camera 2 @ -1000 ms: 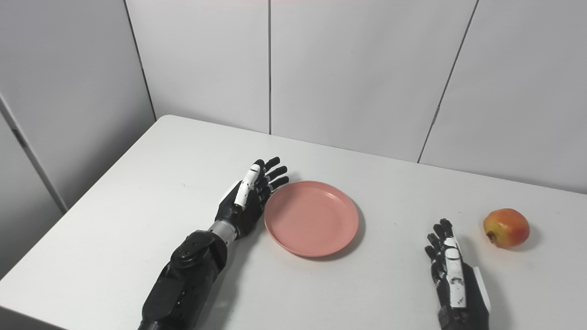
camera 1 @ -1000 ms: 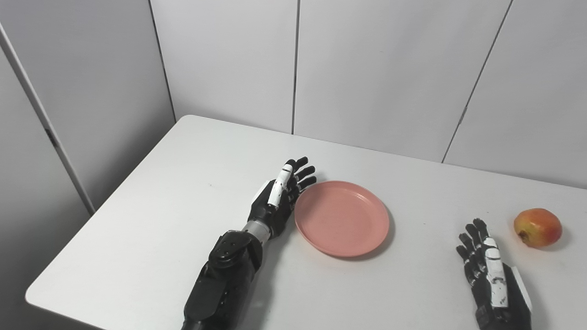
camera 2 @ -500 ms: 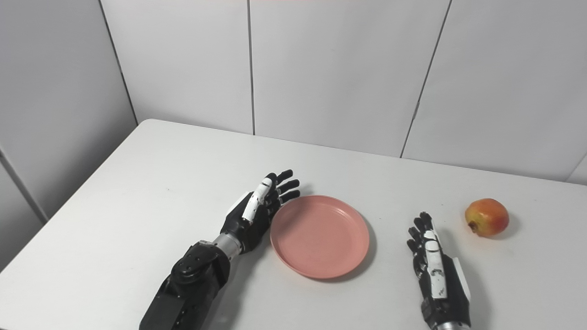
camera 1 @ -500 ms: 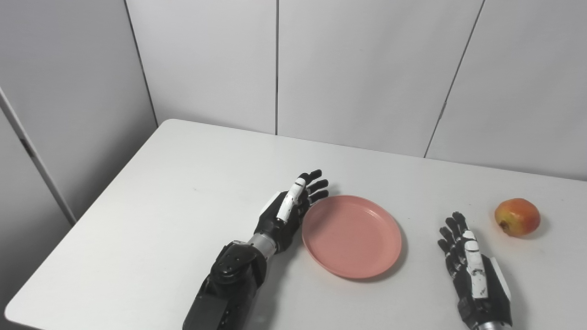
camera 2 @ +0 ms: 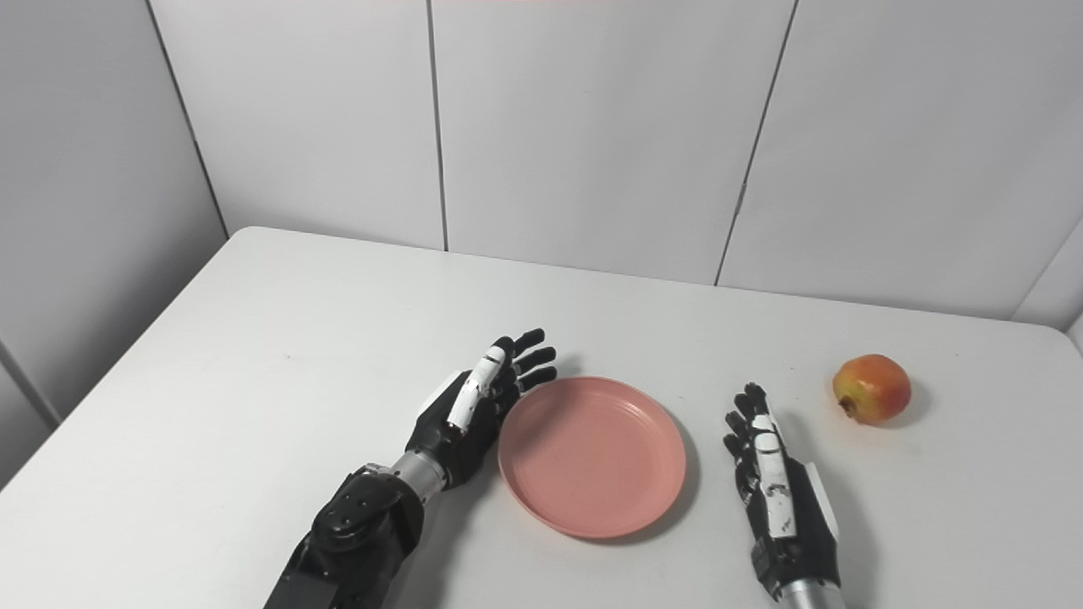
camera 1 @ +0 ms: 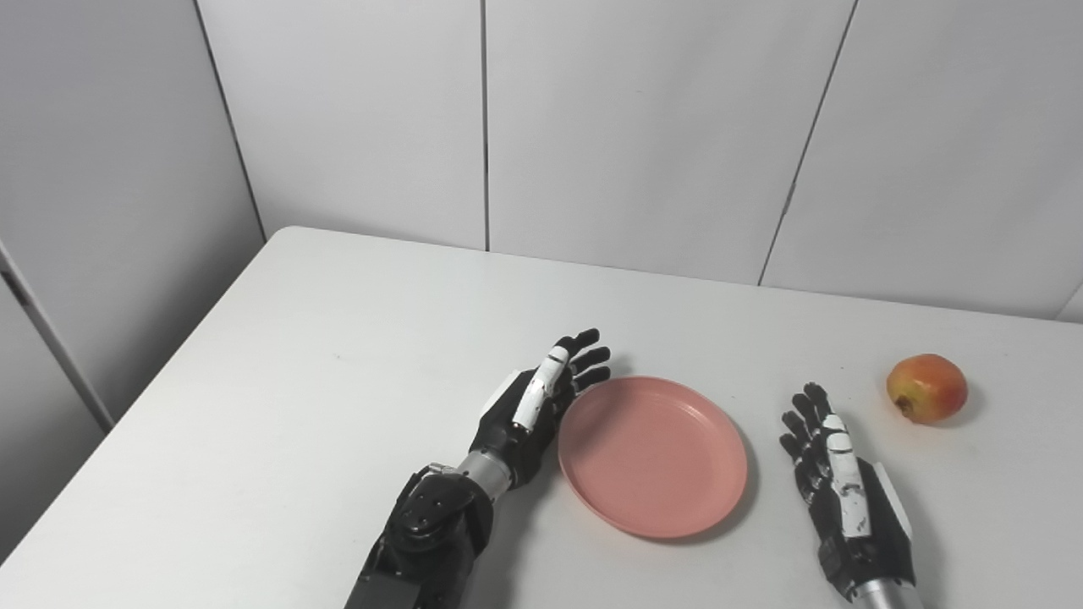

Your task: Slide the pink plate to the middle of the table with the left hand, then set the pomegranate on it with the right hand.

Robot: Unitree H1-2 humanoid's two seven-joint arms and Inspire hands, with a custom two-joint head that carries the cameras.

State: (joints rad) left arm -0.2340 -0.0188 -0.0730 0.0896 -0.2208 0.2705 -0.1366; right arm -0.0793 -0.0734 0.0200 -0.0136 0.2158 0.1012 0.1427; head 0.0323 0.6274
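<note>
A pink plate [camera 1: 653, 454] lies flat on the white table [camera 1: 338, 381], near its middle. My left hand [camera 1: 535, 404] stands on edge against the plate's left rim, fingers apart and pointing away, holding nothing. My right hand [camera 1: 842, 486] rests open on the table just right of the plate, palm facing left. The pomegranate [camera 1: 926, 388], red and yellow, sits alone at the far right, beyond and to the right of my right hand and apart from it.
Grey wall panels [camera 1: 643, 127] stand close behind the table's far edge. The table's left edge runs diagonally at the left [camera 1: 144, 397]. Bare tabletop lies to the left of my left arm and behind the plate.
The camera has turned to the right, so the whole scene shifted left. My left hand and the plate moved a little rightward on the table. My right hand stayed almost still.
</note>
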